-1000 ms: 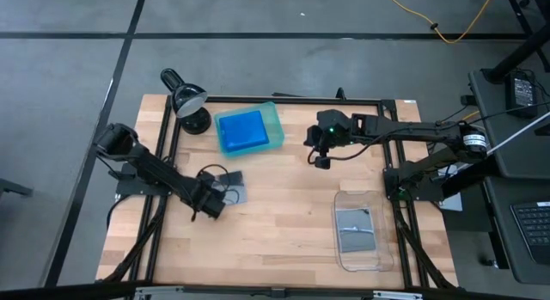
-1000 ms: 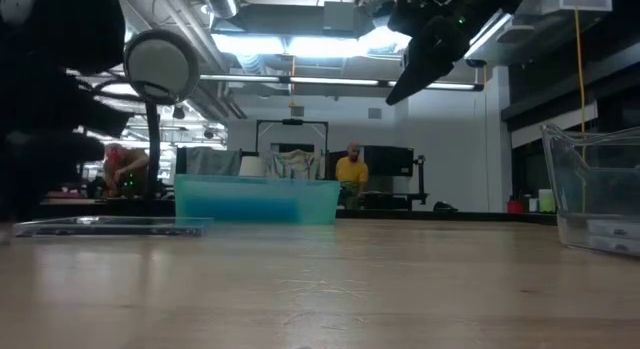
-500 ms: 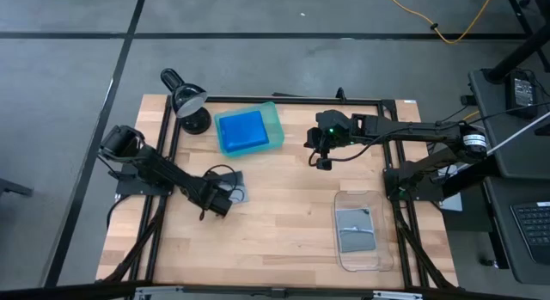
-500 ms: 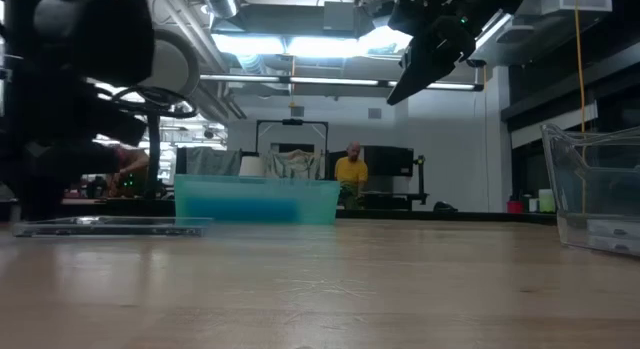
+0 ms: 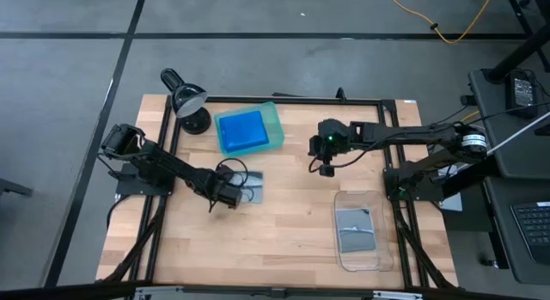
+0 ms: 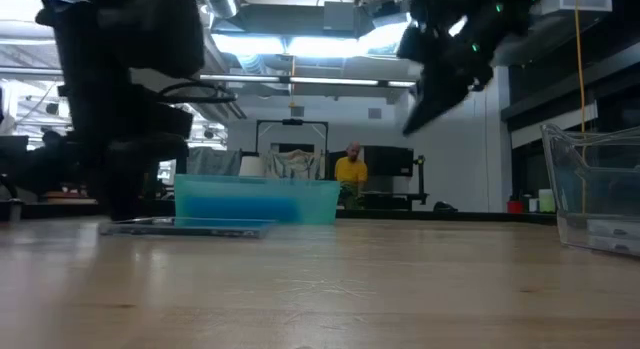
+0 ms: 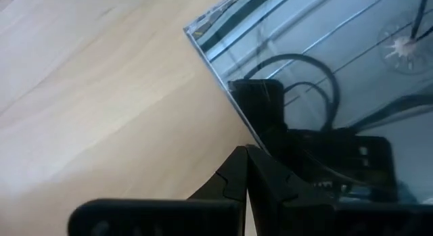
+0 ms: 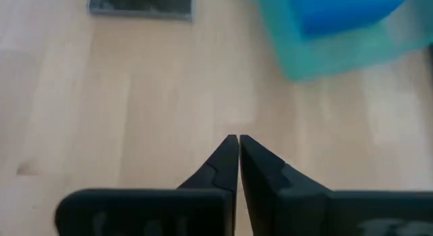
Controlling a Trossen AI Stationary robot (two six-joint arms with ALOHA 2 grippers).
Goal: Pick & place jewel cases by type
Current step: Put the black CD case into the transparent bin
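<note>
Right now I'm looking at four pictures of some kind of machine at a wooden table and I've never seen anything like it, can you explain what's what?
It is a robot with two dark arms at a wooden table. One picture looks straight down, one looks level across the tabletop, and two come from cameras on the arms' wrists.

The left gripper is shut and low at the edge of a grey-clear case lying flat on the wood; it does not hold it. The right gripper is shut, holds nothing, and hangs above the bare middle of the table.

A green tray holds the blue cases. A clear tray holds more grey-clear cases. A desk lamp stands at the back corner.
</note>
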